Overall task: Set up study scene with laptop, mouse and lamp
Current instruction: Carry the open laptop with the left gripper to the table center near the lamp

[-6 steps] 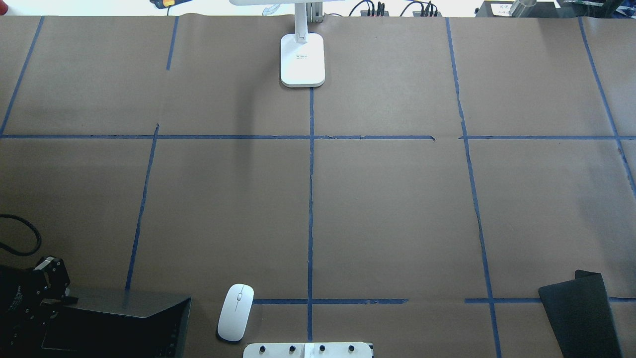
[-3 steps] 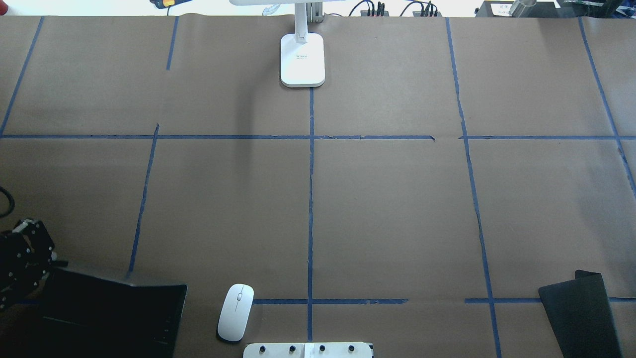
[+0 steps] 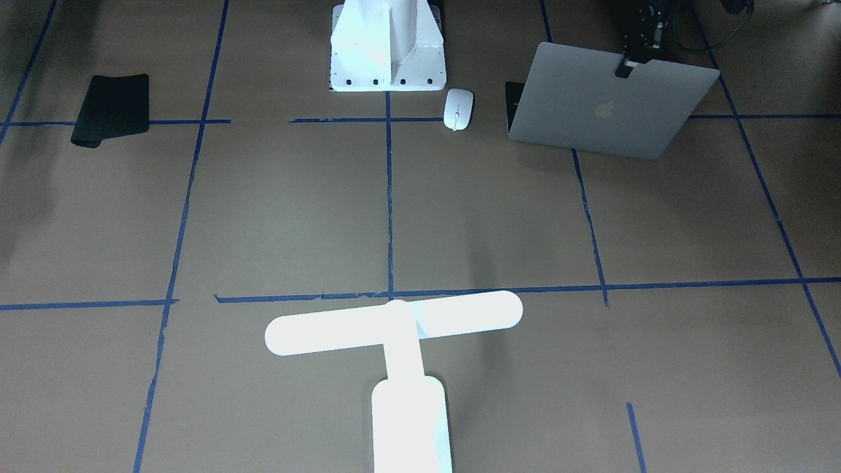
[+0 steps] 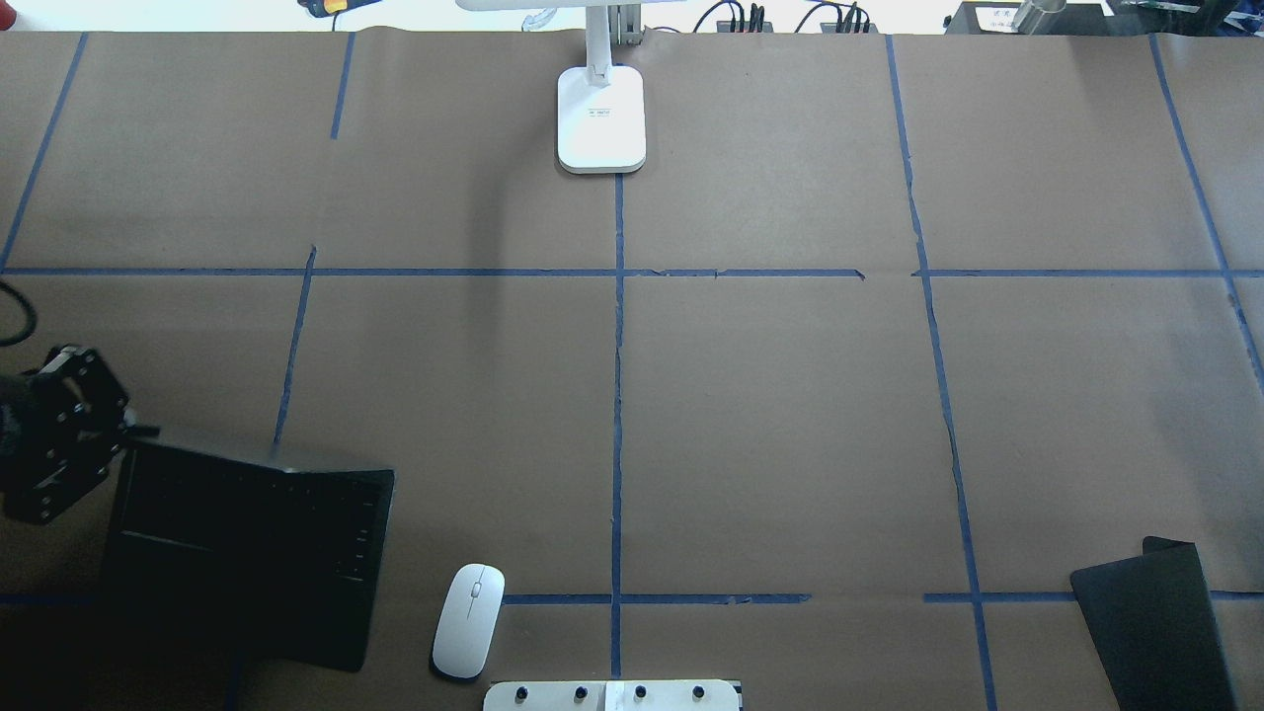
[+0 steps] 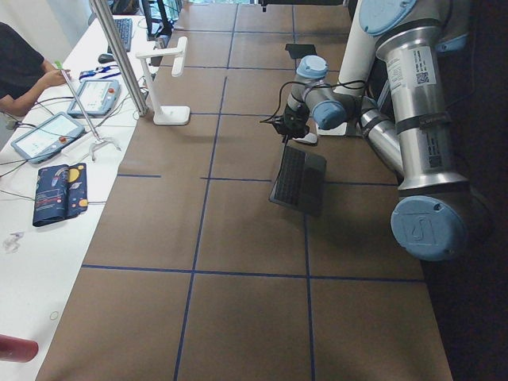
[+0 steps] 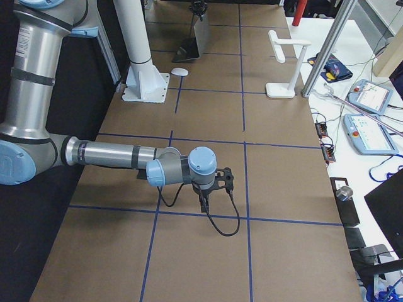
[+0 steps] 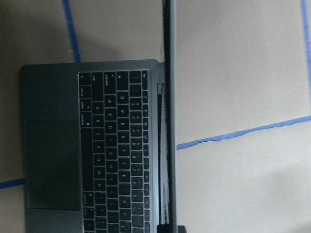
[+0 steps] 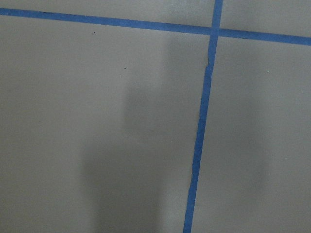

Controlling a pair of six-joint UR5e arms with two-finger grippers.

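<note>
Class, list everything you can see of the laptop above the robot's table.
The laptop is thin, silver-grey metal with an apple logo on its lid, a dark keyboard and a large trackpad. It hangs open, lid raised steeply, base in the air above the brown paper-covered table near the robot's left side. The left end effector grips the lid's top edge. The white mouse lies beside it, apart.

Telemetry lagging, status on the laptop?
Left claw shut on laptop lid's top edge, lid open. Right claw low over table, open. Mouse beside laptop, apart.
</note>
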